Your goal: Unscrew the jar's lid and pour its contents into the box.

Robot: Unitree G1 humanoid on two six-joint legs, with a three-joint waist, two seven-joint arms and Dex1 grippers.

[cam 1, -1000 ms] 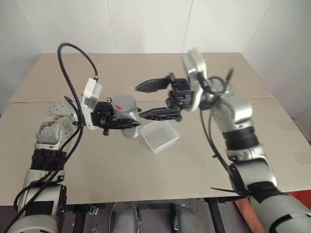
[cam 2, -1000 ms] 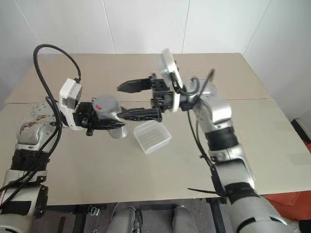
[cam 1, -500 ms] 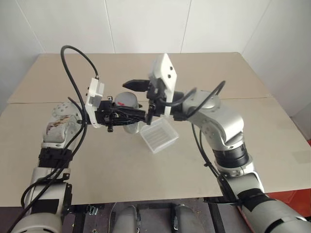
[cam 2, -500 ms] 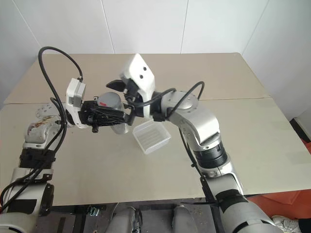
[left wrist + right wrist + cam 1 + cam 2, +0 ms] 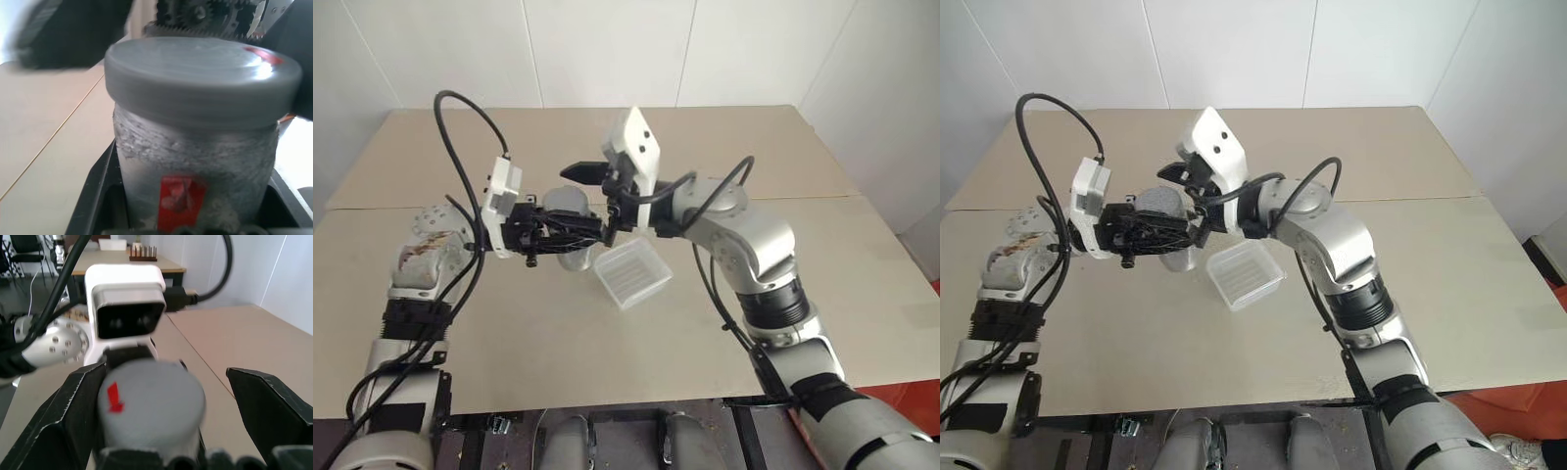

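Right hand (image 5: 161, 406) with both black fingers (image 5: 63, 421) spread wide, one on each side of the grey lid (image 5: 151, 401). One finger sits close against the lid's edge; the other stands clear, tan tabletop (image 5: 234, 338) showing in the gap. Lid top flat, round, faces the camera, carries a small red mark off centre. Directly behind the lid, the left hand (image 5: 129, 352), topped by a white camera block (image 5: 126, 301) with a dark front window; thick black cable loops off its far side. A silvery arm joint (image 5: 54, 350) with small bolts beside it. Another table and dark chairs in the background.
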